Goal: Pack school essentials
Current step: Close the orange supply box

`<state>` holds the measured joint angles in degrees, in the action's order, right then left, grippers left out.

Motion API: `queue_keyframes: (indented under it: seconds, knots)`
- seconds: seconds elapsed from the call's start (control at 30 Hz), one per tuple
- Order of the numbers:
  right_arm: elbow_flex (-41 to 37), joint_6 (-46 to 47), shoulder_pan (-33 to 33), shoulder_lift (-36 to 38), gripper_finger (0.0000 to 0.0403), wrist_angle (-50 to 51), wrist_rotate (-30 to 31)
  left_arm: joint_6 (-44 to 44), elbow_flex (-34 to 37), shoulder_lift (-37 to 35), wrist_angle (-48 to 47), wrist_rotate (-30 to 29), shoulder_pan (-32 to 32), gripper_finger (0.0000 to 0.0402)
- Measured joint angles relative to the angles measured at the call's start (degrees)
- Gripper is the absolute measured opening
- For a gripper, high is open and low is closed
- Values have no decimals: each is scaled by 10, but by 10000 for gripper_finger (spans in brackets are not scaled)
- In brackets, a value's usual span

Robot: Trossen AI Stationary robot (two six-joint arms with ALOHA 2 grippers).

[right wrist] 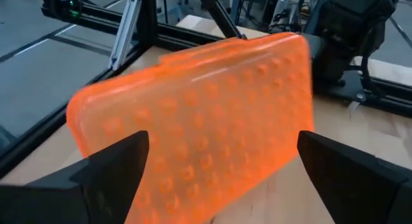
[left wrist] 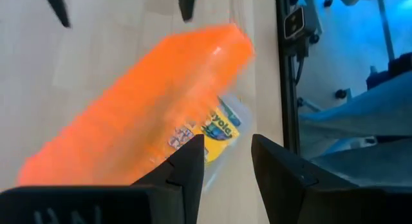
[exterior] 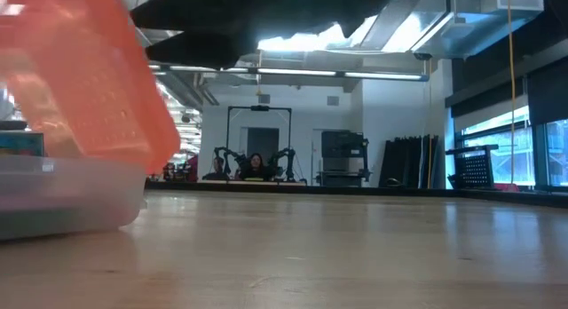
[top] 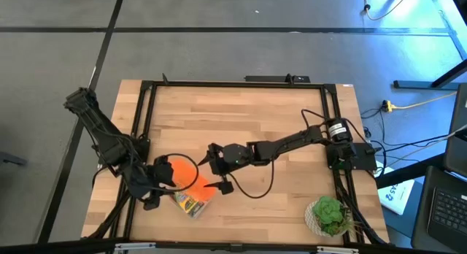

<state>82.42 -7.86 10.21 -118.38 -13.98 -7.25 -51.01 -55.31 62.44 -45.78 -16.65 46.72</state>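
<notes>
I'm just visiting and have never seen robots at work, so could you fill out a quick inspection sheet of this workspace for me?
Surface: wooden table inside a black frame, mostly bare.
Job's things: crayon box lying in a clear box whose orange lid is tilted up; other school items not seen.
Clutter: potted plant at the table's near right corner.
End effectors: left end effector open, by the box; right end effector open, in front of the lid.
Cables: black cable looping above the table from the right arm; more cables on the floor at right.
Surroundings: grey floor; a person seated far behind the table.
</notes>
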Motion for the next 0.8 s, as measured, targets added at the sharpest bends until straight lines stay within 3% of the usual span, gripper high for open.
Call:
queue_keyframes:
  seconds: [0.47,0.8]
  knots:
    - [3,32,13,-13,399,16,47,-16,6,3,0,-38,0,124]
    - [2,53,13,-11,399,36,48,-60,54,78,3,-3,0,124]
